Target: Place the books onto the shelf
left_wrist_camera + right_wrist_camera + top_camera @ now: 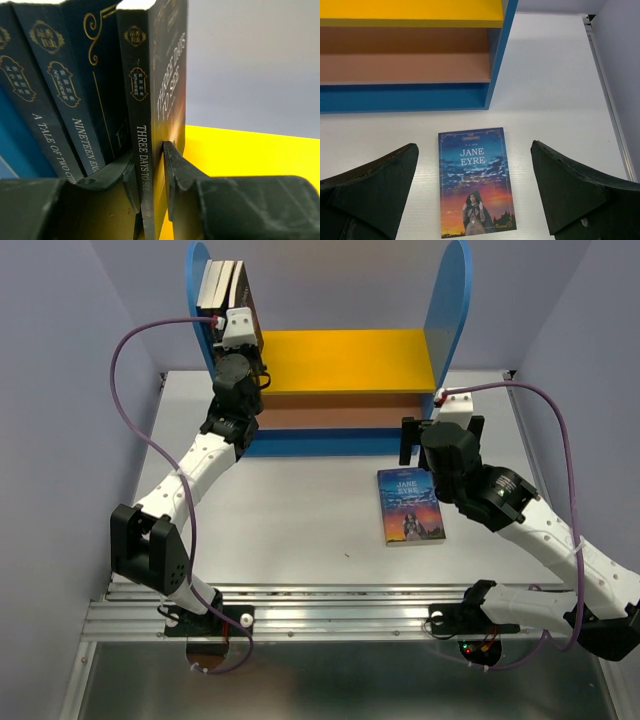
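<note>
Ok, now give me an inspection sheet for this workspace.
Surface: white table, flat.
Job's things: three books standing at the left end of the shelf, on its yellow board; Jane Eyre flat on the table, cover up.
Clutter: nothing seen.
Grippers: left gripper, fingers either side of Three Days to See, grip unclear; right gripper open above Jane Eyre.
Cables: purple cables loop from each wrist, apart from the books.
Surroundings: lavender walls; metal rail at the near edge.

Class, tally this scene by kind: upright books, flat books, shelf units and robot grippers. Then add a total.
Upright books: 3
Flat book: 1
Shelf: 1
Left gripper and right gripper: 2
Total: 7
</note>
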Controlling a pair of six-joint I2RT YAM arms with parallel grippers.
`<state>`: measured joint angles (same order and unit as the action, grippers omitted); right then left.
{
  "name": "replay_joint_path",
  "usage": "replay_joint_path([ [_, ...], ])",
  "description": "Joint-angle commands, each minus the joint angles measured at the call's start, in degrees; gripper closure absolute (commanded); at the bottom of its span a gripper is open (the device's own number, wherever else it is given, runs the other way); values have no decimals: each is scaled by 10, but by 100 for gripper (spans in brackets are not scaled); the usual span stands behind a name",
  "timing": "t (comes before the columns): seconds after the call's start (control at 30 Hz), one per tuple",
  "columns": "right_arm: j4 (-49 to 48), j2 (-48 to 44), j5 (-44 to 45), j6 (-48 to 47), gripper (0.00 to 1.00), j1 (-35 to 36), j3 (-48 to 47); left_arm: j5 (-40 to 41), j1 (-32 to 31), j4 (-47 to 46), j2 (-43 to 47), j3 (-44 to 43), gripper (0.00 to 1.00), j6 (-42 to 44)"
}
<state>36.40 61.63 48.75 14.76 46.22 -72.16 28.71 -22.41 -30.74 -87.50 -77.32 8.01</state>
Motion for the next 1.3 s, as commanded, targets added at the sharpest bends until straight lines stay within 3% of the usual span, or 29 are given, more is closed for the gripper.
replay_joint_path([
  [0.0,-27,1,-5,-3,0,1,-3,36,4,-7,32,12,66,7],
  [0.47,-27,-2,-16,-2,0,1,-3,70,-9,2,37,4,60,10],
  [0.63,-27,-4,-19,-2,0,1,-3,94,-18,10,49,-1,51,9],
  [0.67,-27,-5,-20,-2,0,1,-3,96,-18,12,50,-1,44,9],
  [0.93,-27,-10,-45,-2,0,1,-3,135,-19,35,59,-20,39,-6],
  [1.03,-27,-13,-46,-1,0,1,-2,143,-22,47,72,-26,29,-10],
  [1.07,-27,-12,-47,-1,0,1,-3,145,-27,50,76,-25,18,-10],
  [1.13,-27,-12,-47,-1,0,1,-2,145,-32,54,94,-25,6,-7],
  [1.27,-28,-13,-56,-1,0,1,-2,150,-53,71,129,-25,1,-12],
])
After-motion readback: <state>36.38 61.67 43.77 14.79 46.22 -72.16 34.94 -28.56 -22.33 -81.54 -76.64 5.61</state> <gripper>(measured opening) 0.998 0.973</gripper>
